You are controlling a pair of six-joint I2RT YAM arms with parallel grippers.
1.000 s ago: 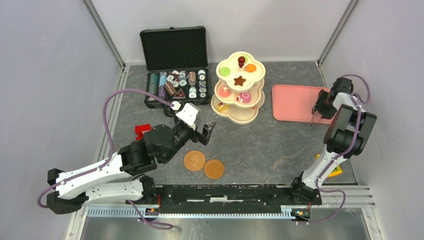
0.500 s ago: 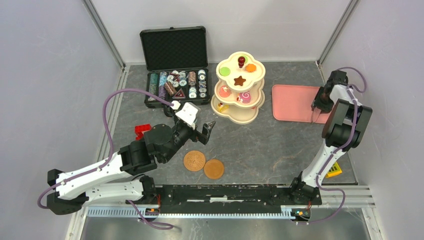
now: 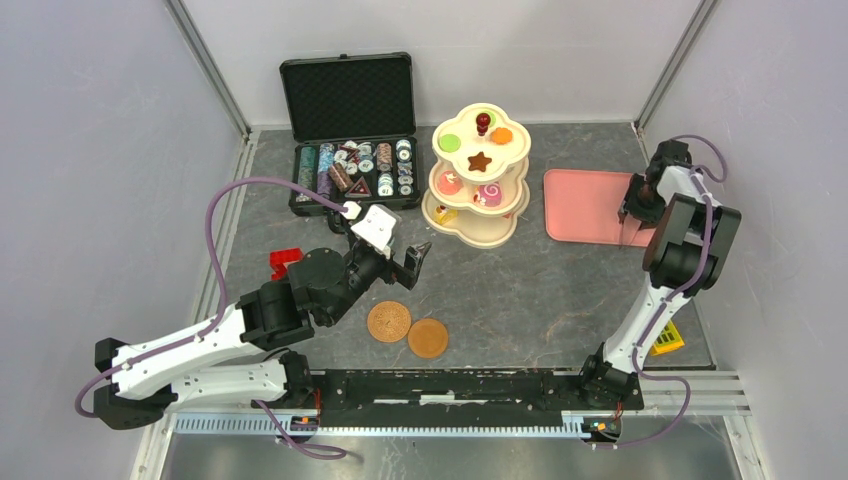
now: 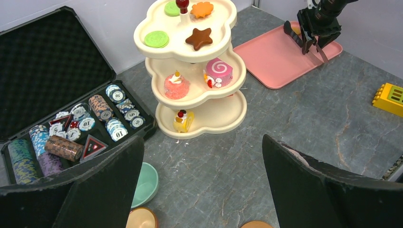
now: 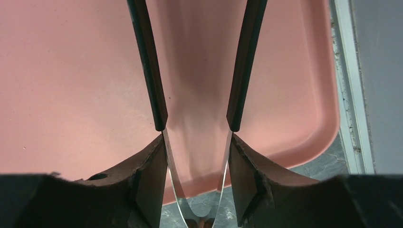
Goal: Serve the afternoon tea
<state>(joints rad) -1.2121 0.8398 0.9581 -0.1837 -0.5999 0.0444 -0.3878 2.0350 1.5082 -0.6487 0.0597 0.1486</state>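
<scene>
While the left claw (image 3: pixel 400 262) is hanging fully spread and empty above the table (image 3: pixel 540 300), between the chip case (image 3: pixel 347 98) and the two saucers (image 3: pixel 389 321), the right claw (image 5: pixel 197 129) is hovering over the right edge of the pink tray (image 3: pixel 585 205), its jaws standing narrowly parted with a pair of tongs between them. The stand (image 3: pixel 478 232) is sitting upright at back centre, just left of the tray, carrying pastries (image 4: pixel 198 38) on all three tiers. The saucers are lying bare, just beside each other. The teal cup (image 4: pixel 146 184) is sitting on the table under the left claw, near the case.
</scene>
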